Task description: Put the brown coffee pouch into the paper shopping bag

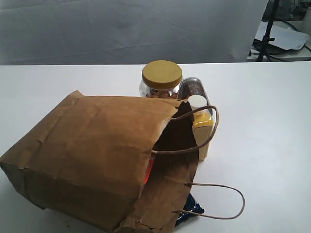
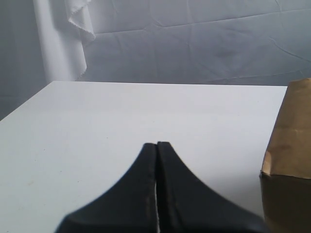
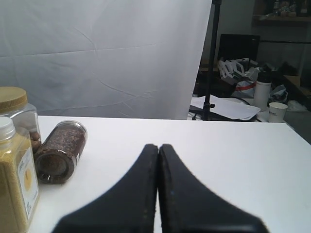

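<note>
Paper shopping bag [image 1: 92, 145] on its side, brown coffee pouch [image 1: 148, 169] apparently already inside; both grippers idle.
Left gripper [image 2: 156, 145] and right gripper [image 3: 158, 146]: jaws pressed together, holding nothing. Only an orange-red sliver of the pouch shows, just within the bag's mouth; its long axis cannot be told. The bag's folded base lies ahead of the left jaws, off to one side. The mouth opens toward the right arm's side, so that arm is judged nearer. Matte white table [image 1: 272, 121]; grey cloth backdrop [image 1: 121, 29].
</note>
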Controlling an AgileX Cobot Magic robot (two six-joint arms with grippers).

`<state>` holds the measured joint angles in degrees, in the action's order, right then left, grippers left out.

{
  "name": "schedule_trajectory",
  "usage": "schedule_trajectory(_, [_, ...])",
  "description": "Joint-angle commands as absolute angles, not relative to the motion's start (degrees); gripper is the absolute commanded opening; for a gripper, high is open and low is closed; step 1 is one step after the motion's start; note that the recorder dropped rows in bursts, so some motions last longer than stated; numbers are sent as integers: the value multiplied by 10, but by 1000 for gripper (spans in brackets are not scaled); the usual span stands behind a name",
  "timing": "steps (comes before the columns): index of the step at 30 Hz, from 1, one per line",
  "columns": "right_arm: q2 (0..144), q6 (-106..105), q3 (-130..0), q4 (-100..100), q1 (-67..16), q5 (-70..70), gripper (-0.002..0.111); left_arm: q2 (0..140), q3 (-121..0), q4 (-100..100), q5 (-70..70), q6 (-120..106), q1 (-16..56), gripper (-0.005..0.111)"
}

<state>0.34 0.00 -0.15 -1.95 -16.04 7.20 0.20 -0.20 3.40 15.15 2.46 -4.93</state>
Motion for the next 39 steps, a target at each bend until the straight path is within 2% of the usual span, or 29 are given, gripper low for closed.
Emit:
schedule_trajectory(1, [0, 0, 0, -20, -159, 79, 0, 0, 0, 37, 152, 26, -51, 0])
schedule_trajectory(19, [0, 0, 0, -11, -160, 79, 0, 0, 0, 37, 152, 26, -51, 0])
schedule_trajectory(25, [0, 0, 0, -8, -119, 79, 0, 0, 0, 37, 152, 26, -51, 0])
schedule_trajectory(39, [0, 0, 0, -8, -120, 79, 0, 0, 0, 37, 152, 26, -51, 0])
